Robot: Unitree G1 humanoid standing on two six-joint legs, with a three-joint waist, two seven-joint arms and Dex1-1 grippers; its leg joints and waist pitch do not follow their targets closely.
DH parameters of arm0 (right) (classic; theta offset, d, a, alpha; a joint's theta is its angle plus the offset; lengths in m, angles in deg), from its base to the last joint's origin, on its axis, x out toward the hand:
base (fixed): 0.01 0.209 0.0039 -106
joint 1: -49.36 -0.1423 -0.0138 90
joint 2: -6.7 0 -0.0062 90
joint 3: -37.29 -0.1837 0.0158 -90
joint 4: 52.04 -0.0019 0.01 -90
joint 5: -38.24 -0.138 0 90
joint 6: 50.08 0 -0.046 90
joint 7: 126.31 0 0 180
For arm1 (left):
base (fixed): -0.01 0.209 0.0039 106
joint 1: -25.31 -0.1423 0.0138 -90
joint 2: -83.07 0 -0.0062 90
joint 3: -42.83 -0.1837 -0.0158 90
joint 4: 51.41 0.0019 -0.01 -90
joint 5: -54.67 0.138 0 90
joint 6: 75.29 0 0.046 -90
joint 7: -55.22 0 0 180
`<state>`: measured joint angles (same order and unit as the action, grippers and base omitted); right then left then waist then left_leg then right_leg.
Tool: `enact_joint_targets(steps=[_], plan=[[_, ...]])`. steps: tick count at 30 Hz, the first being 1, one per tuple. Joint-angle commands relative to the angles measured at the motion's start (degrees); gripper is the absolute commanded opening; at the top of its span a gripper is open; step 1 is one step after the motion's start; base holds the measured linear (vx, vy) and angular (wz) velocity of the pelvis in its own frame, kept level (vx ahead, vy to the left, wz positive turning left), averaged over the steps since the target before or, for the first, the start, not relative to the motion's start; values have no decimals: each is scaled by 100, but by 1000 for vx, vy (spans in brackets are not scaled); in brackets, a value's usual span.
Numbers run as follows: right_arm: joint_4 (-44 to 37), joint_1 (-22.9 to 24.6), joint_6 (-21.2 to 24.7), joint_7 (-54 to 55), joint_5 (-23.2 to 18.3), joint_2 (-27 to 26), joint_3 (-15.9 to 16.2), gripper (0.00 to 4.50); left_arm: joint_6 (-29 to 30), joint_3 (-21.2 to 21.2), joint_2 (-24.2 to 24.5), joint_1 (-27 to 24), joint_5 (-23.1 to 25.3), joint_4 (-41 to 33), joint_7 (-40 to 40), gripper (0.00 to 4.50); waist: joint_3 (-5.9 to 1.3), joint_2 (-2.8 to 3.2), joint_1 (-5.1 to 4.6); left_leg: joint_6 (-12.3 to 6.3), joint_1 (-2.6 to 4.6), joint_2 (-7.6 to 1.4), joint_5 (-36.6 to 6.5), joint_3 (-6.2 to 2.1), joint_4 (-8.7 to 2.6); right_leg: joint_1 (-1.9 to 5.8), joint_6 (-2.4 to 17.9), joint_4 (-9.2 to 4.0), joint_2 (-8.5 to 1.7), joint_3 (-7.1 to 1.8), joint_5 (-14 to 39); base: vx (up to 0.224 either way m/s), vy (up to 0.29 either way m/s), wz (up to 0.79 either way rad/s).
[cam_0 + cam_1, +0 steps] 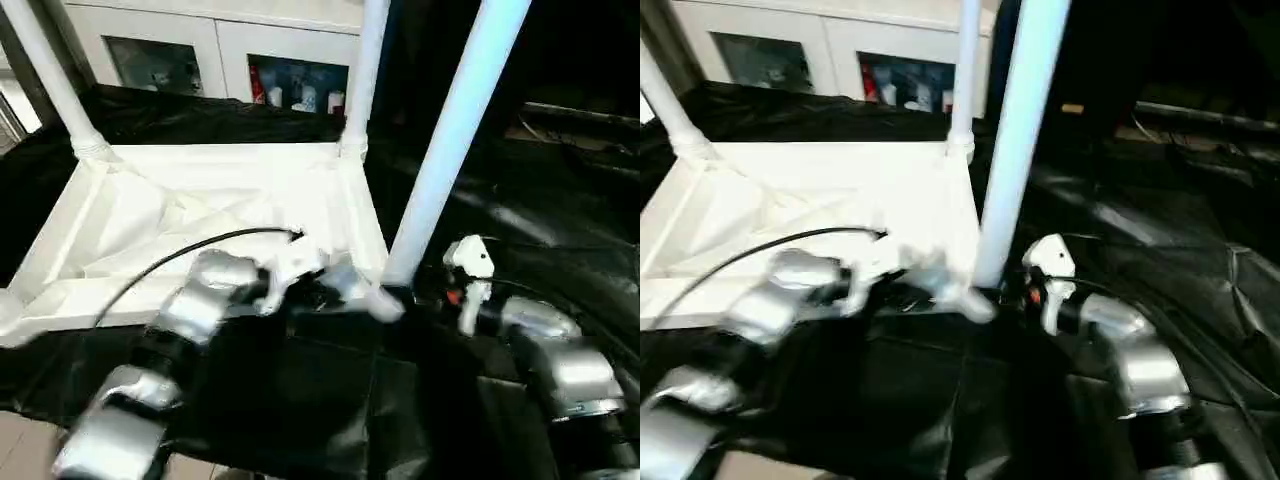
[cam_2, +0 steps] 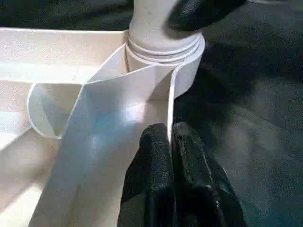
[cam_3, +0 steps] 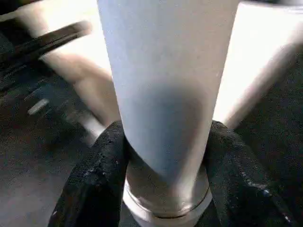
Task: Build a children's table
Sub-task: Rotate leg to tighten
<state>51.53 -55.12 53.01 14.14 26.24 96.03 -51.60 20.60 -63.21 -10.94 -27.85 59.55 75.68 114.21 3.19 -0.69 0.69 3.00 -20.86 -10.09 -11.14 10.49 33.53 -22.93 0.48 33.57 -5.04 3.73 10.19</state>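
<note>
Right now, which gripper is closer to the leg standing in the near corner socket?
Right. The right gripper clamps that leg just above its socket; the left gripper pinches the tabletop rim beside it.

Tops of three upright legs cut off; left forearm motion-blurred

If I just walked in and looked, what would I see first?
First, the tall white leg standing at the near right corner of the upside-down white tabletop, with the right gripper squeezing its base. Next, the left gripper pinching the tabletop's rim beside that corner socket. Two more legs already stand up at the far corners.
</note>
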Motion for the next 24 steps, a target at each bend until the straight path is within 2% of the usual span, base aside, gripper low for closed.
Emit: enact_joint_targets(steps=[1, 4, 5, 6, 7, 8, 10, 11, 12, 14, 16, 18, 20, 21, 23, 24], plan=[[246, 162, 220, 428, 162, -197, 235, 199, 154, 102, -230, 26, 21, 250, -772, 0, -226, -109, -24, -206, 23, -293, -1511, -122, -458, 200, 960, -502, -347, -240, 2496, 0, 0, 0], [473, 166, 308, 1541, 374, -714, 63, 198, 312, 153, -572, 189, 80, 462, -1346, 0, -220, -95, -61, -173, 79, -296, -1764, -126, -470, 140, 859, -560, -355, -253, 2730, 0, 0, 0], [557, 149, 335, 1893, 428, -895, 18, 198, 360, 164, -702, 245, 114, 526, -1554, 0, -216, -59, -78, -133, 64, -287, -1851, -142, -486, 144, 812, -581, -357, -246, 2817, 0, 0, 0], [643, 107, 363, 2215, 471, -1066, -27, 198, 403, 153, -822, 286, 138, 564, -1684, 0, -221, -57, -83, -90, 63, -289, -1914, -157, -499, 150, 760, -587, -360, -236, 2860, 0, 0, 0], [691, 76, 379, 2406, 505, -1174, -57, 198, 412, 150, -895, 316, 162, 606, -1759, 0, -208, -57, -84, -79, 84, -286, -2013, -154, -499, 114, 731, -617, -358, -241, 2910, 0, 0, 0], [788, 1, 359, 2626, 576, -1296, -58, 198, 424, 129, -1004, 346, 204, 640, -1879, 0, -207, -54, -87, -71, 95, -278, -2115, -160, -499, 111, 693, -625, -359, -237, 2997, 0, 0, 0], [918, -132, 298, 2905, 768, -1451, 7, 198, 393, 44, -1154, 369, 258, 669, -1911, 0, -203, -37, -93, -59, 91, -274, -2169, -164, -504, 101, 659, -640, -358, -237, 3054, 0, 0, 0], [964, -181, 245, 2951, 837, -1481, 41, 198, 381, 15, -1190, 369, 268, 671, -1910, 0, -208, -49, -105, -54, 73, -270, -2196, -177, -515, 120, 615, -642, -360, -230, 3075, 0, 0, 0], [987, -200, 195, 2931, 844, -1483, 57, 198, 366, 0, -1199, 367, 266, 672, -1889, 0, -210, -46, -94, -67, 80, -273, -2209, -171, -512, 111, 589, -654, -362, -236, 3046, 0, 0, 0], [1006, -234, 85, 2748, 757, -1452, 63, 253, 307, -41, -1163, 348, 254, 655, -1755, 0, -213, -59, -90, -116, 61, -273, -2173, -169, -514, 122, 589, -650, -372, -244, 2976, 0, 0, 0], [931, -242, 74, 2564, 642, -1403, 5, 253, 211, -63, -1050, 331, 232, 643, -1552, 0, -221, -54, -81, -163, 41, -282, -2096, -170, -519, 140, 608, -636, -375, -248, 2840, 0, 0, 0], [852, -270, 10, 2220, 624, -1237, 85, 290, 105, -76, -892, 309, 196, 624, -1303, 0, -234, -67, -74, -221, 16, -282, -1983, -163, -518, 166, 666, -610, -374, -252, 2664, 0, 0, 0], [731, -257, 141, 1944, 486, -1097, 48, 295, 93, -90, -768, 278, 177, 584, -1110, 0, -237, -83, -63, -287, 8, -285, -1871, -146, -509, 175, 732, -591, -377, -260, 2510, 0, 0, 0], [615, -232, 185, 1480, 414, -813, 97, 295, 21, -107, -617, 230, 153, 538, -863, 0, -235, -79, -52, -334, 10, -281, -1812, -135, -501, 176, 772, -590, -380, -266, 2485, 0, 0, 0], [537, -203, 127, 1003, 390, -530, 190, 295, -62, -116, -487, 189, 127, 503, -630, 0, -244, -83, -39, -403, -21, -283, -1651, -134, -495, 220, 787, -575, -383, -259, 2394, 0, 0, 0], [452, -172, 147, 657, 318, -366, 257, 295, -220, -141, -389, 125, 69, 418, -375, 0, -244, -39, -26, -429, -20, -288, -1563, -126, -490, 211, 844, -568, -387, -261, 2308, 0, 0, 0]])
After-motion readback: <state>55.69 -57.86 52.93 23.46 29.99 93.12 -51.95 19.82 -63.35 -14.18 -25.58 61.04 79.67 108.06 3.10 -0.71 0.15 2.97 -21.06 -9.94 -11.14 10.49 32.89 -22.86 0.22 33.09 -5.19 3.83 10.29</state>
